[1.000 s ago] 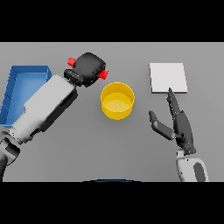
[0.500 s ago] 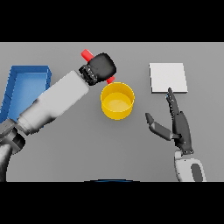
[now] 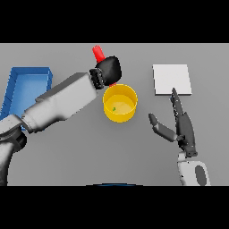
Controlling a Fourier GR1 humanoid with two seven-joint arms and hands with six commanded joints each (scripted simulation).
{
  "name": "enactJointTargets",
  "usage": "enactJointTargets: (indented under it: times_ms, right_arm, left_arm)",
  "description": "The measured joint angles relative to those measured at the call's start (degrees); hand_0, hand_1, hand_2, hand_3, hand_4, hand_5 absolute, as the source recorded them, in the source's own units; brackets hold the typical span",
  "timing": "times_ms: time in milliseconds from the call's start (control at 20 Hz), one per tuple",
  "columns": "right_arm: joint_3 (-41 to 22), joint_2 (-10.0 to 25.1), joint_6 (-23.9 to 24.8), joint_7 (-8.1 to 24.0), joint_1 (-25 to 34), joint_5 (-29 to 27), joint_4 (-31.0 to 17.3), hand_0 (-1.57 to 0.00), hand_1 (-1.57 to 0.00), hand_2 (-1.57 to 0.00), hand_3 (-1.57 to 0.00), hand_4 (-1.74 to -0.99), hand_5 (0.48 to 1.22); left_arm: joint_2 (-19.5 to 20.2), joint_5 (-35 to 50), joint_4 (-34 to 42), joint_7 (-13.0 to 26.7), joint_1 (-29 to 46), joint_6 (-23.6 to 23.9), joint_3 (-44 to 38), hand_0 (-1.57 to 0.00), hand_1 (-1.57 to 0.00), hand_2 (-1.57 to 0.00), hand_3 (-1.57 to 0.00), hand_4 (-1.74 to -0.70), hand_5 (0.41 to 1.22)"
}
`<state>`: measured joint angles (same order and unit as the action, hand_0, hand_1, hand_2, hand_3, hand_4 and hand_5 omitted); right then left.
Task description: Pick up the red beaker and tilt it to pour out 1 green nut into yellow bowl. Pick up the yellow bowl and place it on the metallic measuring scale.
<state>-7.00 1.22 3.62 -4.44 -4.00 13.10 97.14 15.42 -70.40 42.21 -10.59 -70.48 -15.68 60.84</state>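
Observation:
My left hand (image 3: 110, 70) is shut on the red beaker (image 3: 98, 53) and holds it tilted just above the far left rim of the yellow bowl (image 3: 120, 103). Most of the beaker is hidden by the hand; its red ends show above and below it. A small green nut (image 3: 115, 108) lies inside the bowl. The pale square measuring scale (image 3: 172, 79) lies flat at the right, beyond the bowl. My right hand (image 3: 182, 126) is open and upright, right of the bowl and just in front of the scale.
A blue tray (image 3: 27, 86) stands at the far left, partly behind my left forearm. The grey table (image 3: 112, 152) stretches in front of the bowl.
My left hand has carried the red beaker to the right, up to the bowl's rim, and tilted it. A green nut now lies in the bowl. The right hand has hardly moved.

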Motion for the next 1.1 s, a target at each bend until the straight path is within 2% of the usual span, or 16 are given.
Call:
enactJointTargets:
  times_ms: [200,250,450,600,700,800,900,950,1100]
  right_arm:
    - [0.10,0.01,-0.23,-1.68,-0.80,-0.44,-0.01,0.00,0.00,0.00,0.00,-1.133,0.579]
    - [0.16,0.31,-0.23,-1.57,-0.66,-0.30,0.32,0.00,0.00,0.00,0.00,-1.130,0.577]
    - [0.71,0.63,-0.11,-1.11,-0.72,-0.51,-0.03,0.00,0.00,0.00,0.00,-1.137,0.568]
    - [-0.58,-0.42,0.47,-1.03,-0.73,0.88,0.19,0.00,0.00,0.00,0.00,-1.133,0.557]
    - [0.05,-0.21,0.53,-0.15,1.23,0.40,-0.47,0.00,0.00,0.00,0.00,-1.131,0.553]
    - [-0.70,-0.42,-0.19,-1.64,0.03,0.24,0.15,0.00,0.00,0.00,0.00,-1.117,0.554]
    - [-0.93,-0.71,-1.21,-1.72,-0.09,-0.81,-0.12,0.00,0.00,0.00,0.00,-1.104,0.563]
    - [-0.78,-0.14,-1.03,-1.72,0.30,-0.33,-0.24,0.00,0.00,0.00,0.00,-1.102,0.572]
    - [0.10,0.78,-1.90,-1.81,1.62,-1.55,-1.42,0.00,0.00,0.00,0.00,-1.114,0.578]
  left_arm:
    - [-0.52,-3.41,-1.39,-1.60,-3.15,1.14,3.00,-1.57,-1.57,-1.57,-1.57,-1.73,1.221]
    - [-0.96,-4.34,-1.38,-0.49,-3.08,1.27,3.73,-1.57,-1.57,-1.57,-1.57,-1.73,1.221]
    - [-1.73,-6.90,-1.56,-3.11,-8.42,1.21,5.79,-1.57,-1.57,-1.57,-1.57,-1.73,1.221]
    - [0.57,-7.52,-3.62,-5.68,-15.80,1.88,4.51,-1.57,-1.57,-1.57,-1.57,-1.73,1.221]
    - [1.89,-5.78,-7.44,-4.91,-19.25,2.68,0.92,-1.57,-1.57,-1.57,-1.57,-1.72,1.221]
    - [3.78,-3.77,-11.43,-3.92,-22.22,4.86,-3.07,-1.57,-1.57,-1.57,-1.57,-1.72,1.221]
    - [4.61,0.05,-16.15,-1.38,-25.18,3.17,-8.68,-1.57,-1.57,-1.57,-1.57,-1.73,1.221]
    - [5.40,2.75,-18.91,-0.11,-25.82,2.24,-12.12,-1.57,-1.57,-1.57,-1.52,-1.73,1.221]
    - [10.88,15.31,-25.53,4.34,-26.23,-0.48,-26.40,-1.57,-1.57,-1.57,-1.51,-1.74,1.221]
